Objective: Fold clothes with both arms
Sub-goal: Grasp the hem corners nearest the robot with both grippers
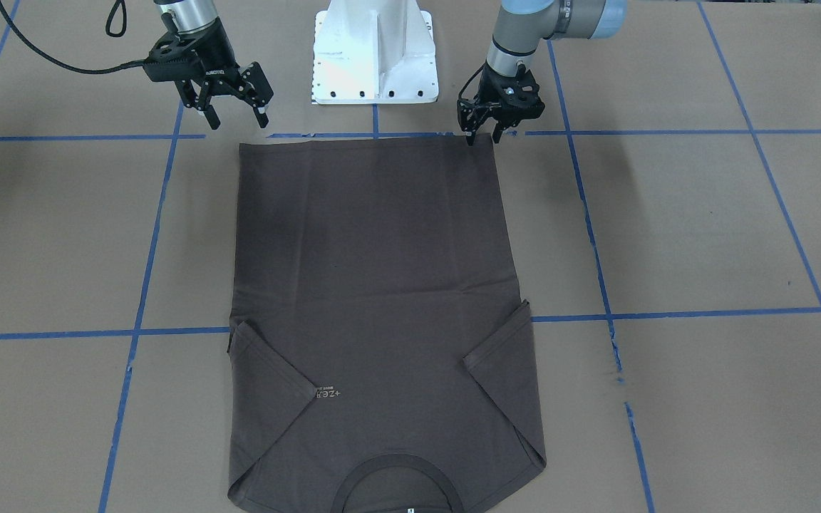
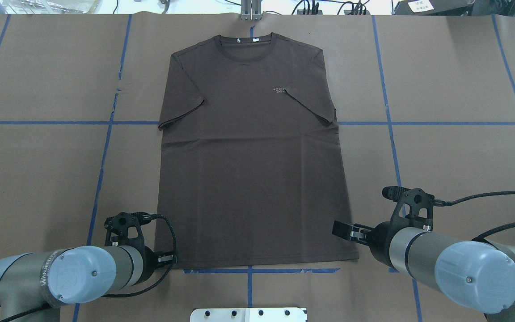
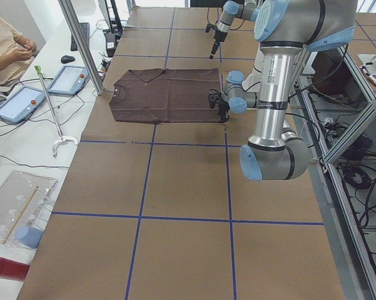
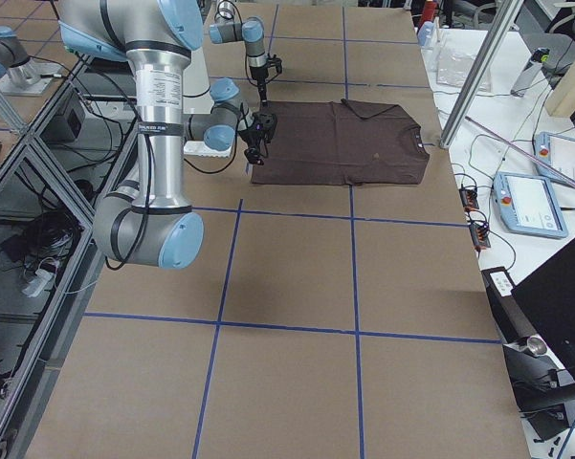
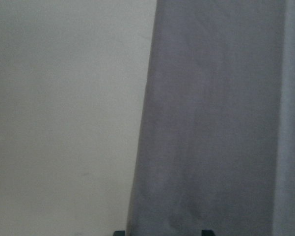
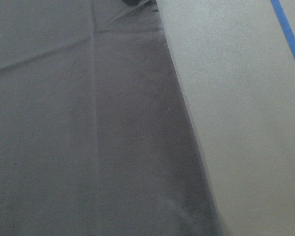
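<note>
T-shirt (image 2: pixel 248 156) lies flat, chest up; both sleeves folded inward.

Lots of bare table (image 1: pixel 703 228) L & R of T-shirt (image 1: pixel 375 285), nothing in the way there. By hem: white base (image 1: pixel 375 57) btwn left gripper (image 1: pixel 482 135) & right gripper (image 1: pixel 236 114), so tight in the mid. Past collar: metal post (image 2: pixel 251 11) at table edge.

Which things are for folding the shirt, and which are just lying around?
For the job: T-shirt; left gripper and right gripper, both with jaws open.
Just lying about: tablet; red tube; white pedestal.
</note>
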Controlling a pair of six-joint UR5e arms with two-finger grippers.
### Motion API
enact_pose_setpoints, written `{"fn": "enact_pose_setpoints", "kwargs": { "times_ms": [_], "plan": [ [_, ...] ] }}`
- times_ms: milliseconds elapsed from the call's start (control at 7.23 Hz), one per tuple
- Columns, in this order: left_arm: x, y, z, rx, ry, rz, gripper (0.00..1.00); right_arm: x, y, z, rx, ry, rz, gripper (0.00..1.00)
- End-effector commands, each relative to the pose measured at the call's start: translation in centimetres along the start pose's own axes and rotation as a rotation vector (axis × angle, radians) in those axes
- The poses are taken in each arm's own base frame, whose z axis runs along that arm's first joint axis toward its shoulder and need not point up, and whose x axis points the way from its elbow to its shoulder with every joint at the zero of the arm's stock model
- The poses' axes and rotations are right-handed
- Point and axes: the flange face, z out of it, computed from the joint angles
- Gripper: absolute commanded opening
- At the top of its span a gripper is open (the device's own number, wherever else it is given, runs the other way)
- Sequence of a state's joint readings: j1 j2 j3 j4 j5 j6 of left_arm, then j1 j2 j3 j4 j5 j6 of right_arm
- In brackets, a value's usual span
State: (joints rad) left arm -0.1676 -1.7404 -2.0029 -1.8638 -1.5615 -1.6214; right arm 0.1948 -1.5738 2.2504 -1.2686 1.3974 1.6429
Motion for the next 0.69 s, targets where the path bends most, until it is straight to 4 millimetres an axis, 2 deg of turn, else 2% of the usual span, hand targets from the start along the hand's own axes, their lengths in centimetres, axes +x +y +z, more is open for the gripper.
{"fn": "enact_pose_setpoints", "kwargs": {
  "times_ms": [0, 138, 277, 415, 553],
  "plan": [
    [-0.04, 0.12, 0.20, -0.003, -0.004, 0.001, 0.61, -0.07, 0.00, -0.02, 0.000, -0.001, 0.000, 1.00],
    [-0.03, 0.20, 0.22, -0.004, -0.004, 0.002, 0.61, -0.07, 0.00, -0.02, 0.000, -0.001, 0.000, 1.00],
    [-0.02, 0.27, 0.23, -0.004, -0.004, 0.002, 0.54, -0.07, 0.00, -0.02, 0.000, -0.001, 0.000, 1.00],
    [0.08, 0.36, 0.20, -0.005, -0.001, 0.003, 0.29, -0.07, 0.00, -0.02, 0.000, -0.001, 0.000, 1.00],
    [0.01, 0.47, 0.25, -0.009, -0.002, 0.004, 0.00, -0.03, 0.01, 0.05, 0.000, 0.000, 0.000, 1.00]
  ]
}}
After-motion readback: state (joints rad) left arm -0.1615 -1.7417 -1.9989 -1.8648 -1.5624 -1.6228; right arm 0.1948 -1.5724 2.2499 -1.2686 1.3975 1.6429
